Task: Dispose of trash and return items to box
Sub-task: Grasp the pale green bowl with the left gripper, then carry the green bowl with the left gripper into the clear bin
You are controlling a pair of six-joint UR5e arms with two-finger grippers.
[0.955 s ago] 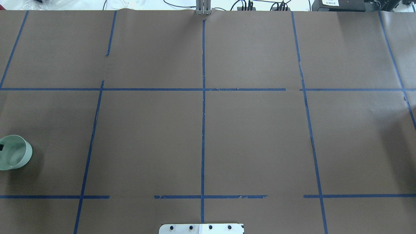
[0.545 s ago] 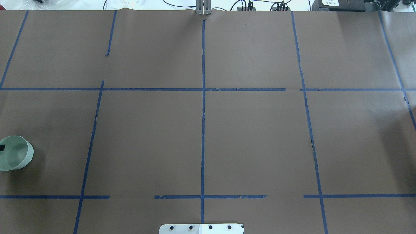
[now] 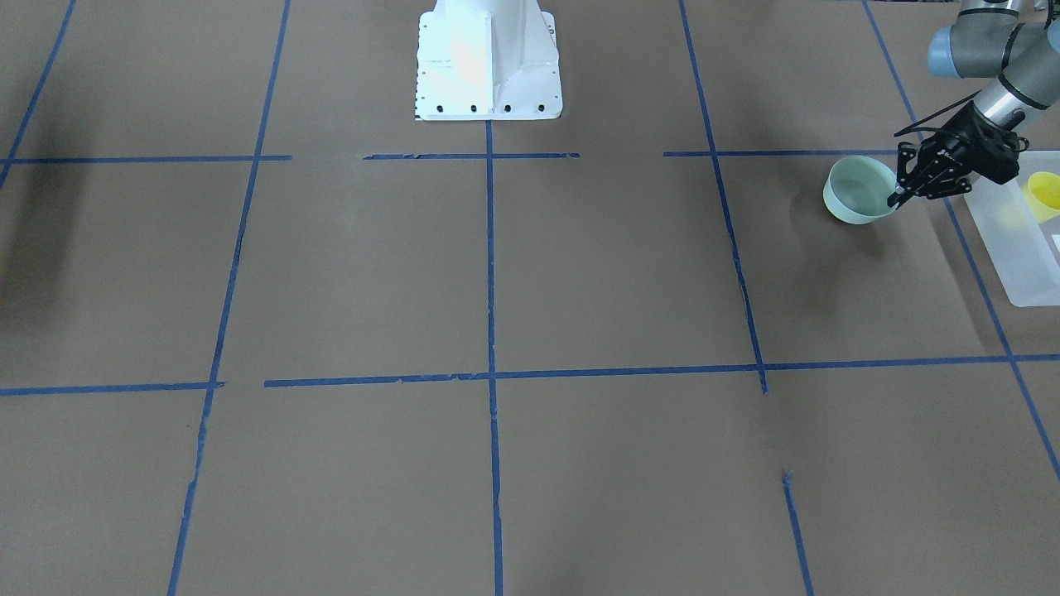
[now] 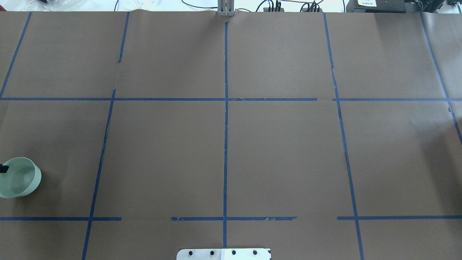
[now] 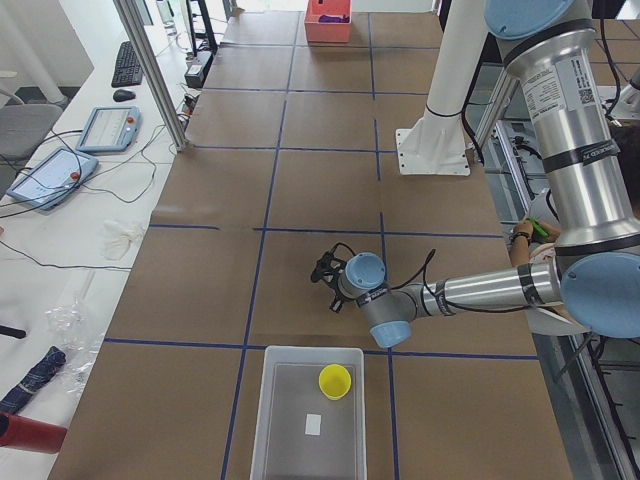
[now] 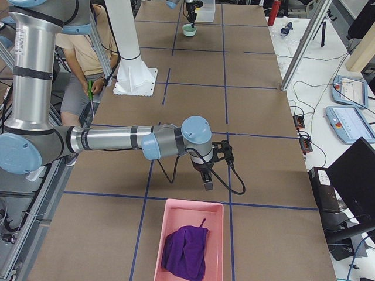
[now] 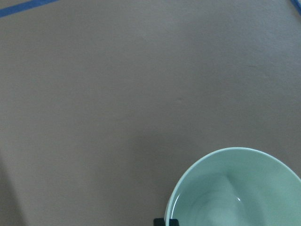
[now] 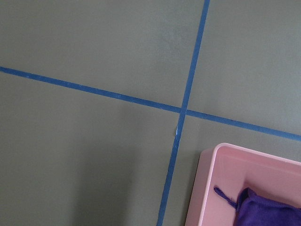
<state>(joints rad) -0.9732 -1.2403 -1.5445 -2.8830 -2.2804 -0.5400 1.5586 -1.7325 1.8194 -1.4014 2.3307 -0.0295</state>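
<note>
The left jaws pinch the rim of the pale mint-green bowl (image 3: 860,190) (image 4: 18,177) (image 7: 235,190). One black finger (image 7: 165,221) sits at the rim's edge, and in the overhead view a finger (image 4: 3,168) lies inside the rim. The bowl is near the desk's left end, on the robot's half, just beside the box (image 3: 1014,252) (image 5: 285,405) on its inner side. We cannot tell whether its base touches the desk.

The frosted box stands at the desk's left edge. It holds the pale-yellow cup (image 3: 1043,190) (image 5: 335,381), upright, and a small white rectangle (image 5: 313,424) too small to identify.

The right jaws hang over the desk near its right end, and we cannot tell whether they are spread or pressed together. Just beyond them, at the right edge, a pink tray (image 6: 176,206) (image 8: 203,188) holds a crumpled purple cloth (image 6: 186,249) (image 8: 268,209).
</note>
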